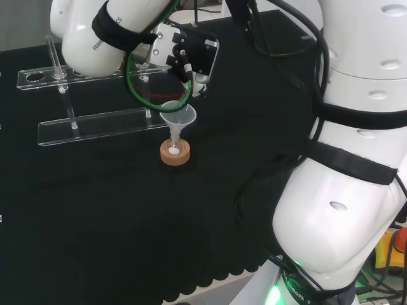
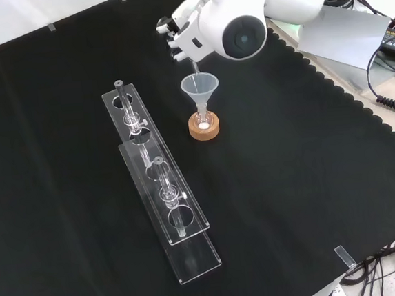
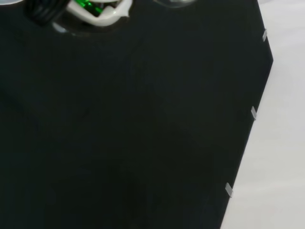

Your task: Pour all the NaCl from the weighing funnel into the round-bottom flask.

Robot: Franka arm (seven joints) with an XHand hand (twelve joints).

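The robot hand (image 1: 191,57), fingers curled on the tilted weighing funnel (image 2: 195,65), holds its spout over a clear funnel (image 2: 199,87) seated in the round-bottom flask (image 2: 203,120), cork ring (image 2: 203,128) steadying it on the desk (image 2: 290,181).

A black cloth (image 2: 278,203) covered the bench, its scalloped edge running along the right side in the front view. Beyond it, pale bench surface (image 2: 343,31) showed at the far right, with black cables (image 2: 387,97) trailing there. Small clear clips (image 2: 344,254) held the cloth's far edge. In the wrist view, white floor or tabletop (image 3: 281,143) lay beside the cloth.
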